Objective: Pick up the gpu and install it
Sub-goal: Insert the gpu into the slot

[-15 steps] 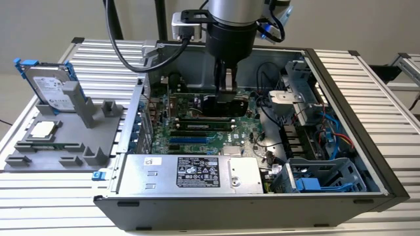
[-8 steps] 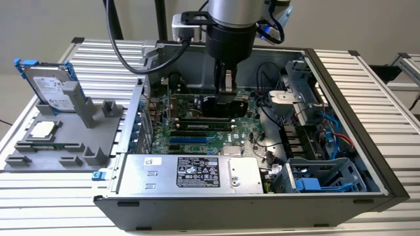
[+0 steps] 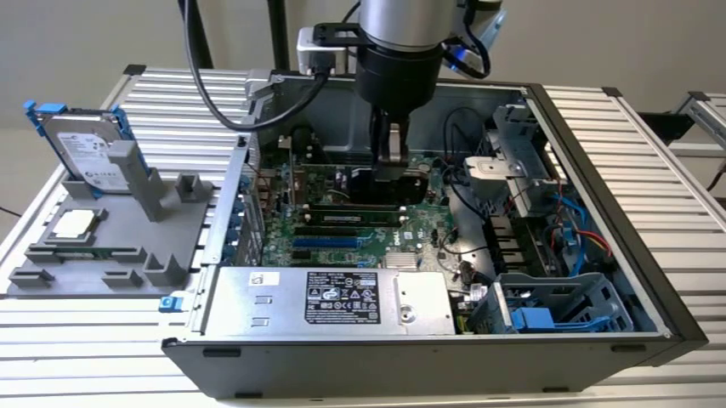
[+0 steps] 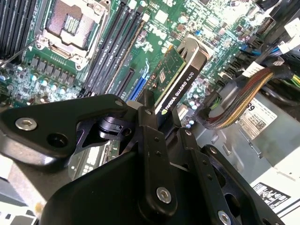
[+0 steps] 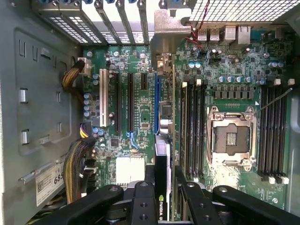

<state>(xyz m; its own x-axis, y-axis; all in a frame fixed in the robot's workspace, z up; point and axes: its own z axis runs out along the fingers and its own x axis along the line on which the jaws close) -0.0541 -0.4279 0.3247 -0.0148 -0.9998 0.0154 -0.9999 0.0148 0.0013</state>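
Observation:
My gripper (image 3: 392, 161) reaches down into the open computer case and is shut on the gpu (image 3: 380, 185). In the second wrist view the gpu (image 4: 176, 79) shows its green board face and a black edge, clamped between the black fingers (image 4: 151, 123). The first wrist view has the gpu (image 5: 164, 140) edge-on between the gripper (image 5: 163, 182) fingers, standing beside the blue expansion slot (image 5: 157, 101). Its silver end bracket (image 5: 166, 28) points at the case's rear slot openings. I cannot tell whether the card touches the motherboard (image 3: 340, 229).
A silver power supply (image 3: 329, 297) fills the case's near side, with a drive cage (image 3: 556, 306) at the exterior view's right. Braided cables (image 4: 243, 98) lie close to the card. The CPU socket (image 5: 232, 138) stands bare. Outside, a grey fixture (image 3: 102, 246) carries a hard drive (image 3: 85, 149).

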